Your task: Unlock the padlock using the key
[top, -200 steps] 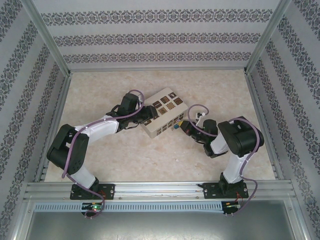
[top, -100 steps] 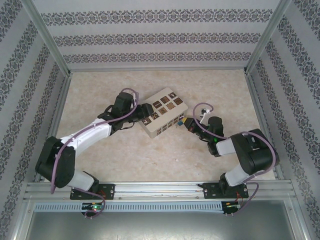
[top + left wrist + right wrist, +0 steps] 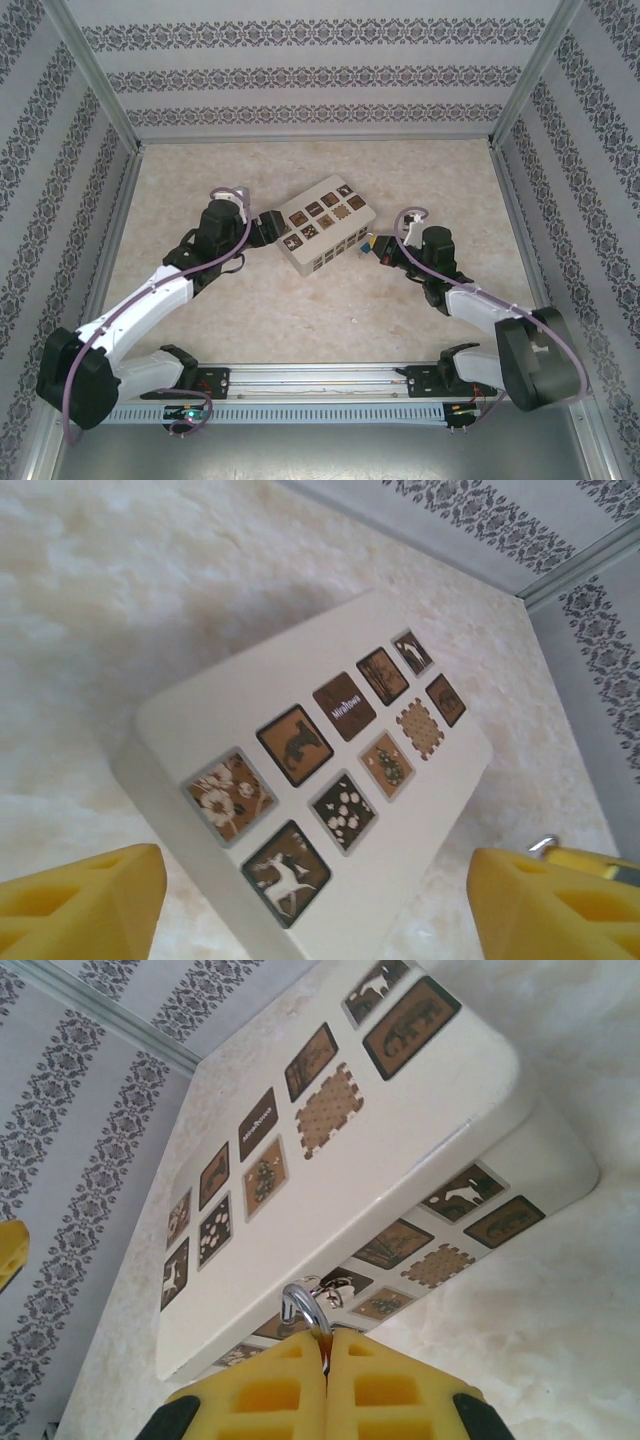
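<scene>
Left gripper (image 3: 262, 228): released, yellow fingers (image 3: 85, 905) spread wide with nothing between them, just beside the left end of the white box (image 3: 322, 225); I cannot tell whether it touches. Risk 1, my judgement: the lock is held in the air with only my right gripper bracing it, so any push from the key could swing it off line. Padlock (image 3: 298, 1310): in the air by the box's right front wall, showing in the overhead view as a blue speck between box and right gripper (image 3: 326, 1355). That gripper is clenched, 2 pads pressed together with the silver shackle loop rising out of the seam, so I judge I am grasping the padlock body, which the pads hide. Risk 2: with the body buried in foam, the keyway is likely covered too, and a key would have no way in without a regrip. Risk 3: the shackle is free in the air, so twisting my right wrist could make the small body slip from the pads. Key: a dark sliver sits in the pad seam under the shackle, too small to name, so I cannot tell where the key is. Orientation: the padlock's long axis runs along my right fingers, with the shackle end pointing away from my wrist toward the box wall and the body end pointing back into the grip.
</scene>
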Tool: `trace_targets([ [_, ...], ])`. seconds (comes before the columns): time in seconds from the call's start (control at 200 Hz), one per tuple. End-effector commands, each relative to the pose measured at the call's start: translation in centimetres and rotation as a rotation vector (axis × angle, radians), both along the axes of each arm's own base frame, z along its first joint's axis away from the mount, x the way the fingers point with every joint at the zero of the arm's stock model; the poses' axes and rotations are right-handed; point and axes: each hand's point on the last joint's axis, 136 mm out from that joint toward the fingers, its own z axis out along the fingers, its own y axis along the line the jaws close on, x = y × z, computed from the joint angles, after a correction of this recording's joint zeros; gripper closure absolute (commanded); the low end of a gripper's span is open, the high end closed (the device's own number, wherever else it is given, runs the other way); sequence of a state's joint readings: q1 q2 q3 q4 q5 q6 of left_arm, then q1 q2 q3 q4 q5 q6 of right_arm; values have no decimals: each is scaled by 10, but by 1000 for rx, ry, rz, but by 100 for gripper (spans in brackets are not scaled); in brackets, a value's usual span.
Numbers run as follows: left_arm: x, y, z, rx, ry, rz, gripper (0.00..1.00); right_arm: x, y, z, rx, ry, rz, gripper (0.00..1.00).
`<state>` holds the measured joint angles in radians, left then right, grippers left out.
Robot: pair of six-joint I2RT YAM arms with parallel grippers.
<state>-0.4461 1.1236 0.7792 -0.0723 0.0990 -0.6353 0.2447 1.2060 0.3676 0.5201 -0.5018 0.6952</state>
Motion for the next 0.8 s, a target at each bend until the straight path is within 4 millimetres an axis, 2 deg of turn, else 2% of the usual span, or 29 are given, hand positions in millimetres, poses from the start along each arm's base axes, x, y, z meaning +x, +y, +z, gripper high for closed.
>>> trace_targets([
  [0.0, 1, 16, 16, 107, -116, -2, 15, -7, 0, 5, -74, -4, 24, 100],
  [0.295, -8, 26, 48, 335, -321, -102, 6, -34, -1, 11, -162, 30, 64, 100],
  [0.45, -13, 25, 52, 462, -418, -178, 1, -49, -4, 8, -197, 95, 71, 100],
  [0.54, -17, 20, 42, 536, -454, -256, 0, -56, -3, 6, -199, 148, 85, 100],
  [0.794, -32, 11, -10, 671, -470, -442, 1, -73, 0, 1, -222, 269, 122, 100],
])
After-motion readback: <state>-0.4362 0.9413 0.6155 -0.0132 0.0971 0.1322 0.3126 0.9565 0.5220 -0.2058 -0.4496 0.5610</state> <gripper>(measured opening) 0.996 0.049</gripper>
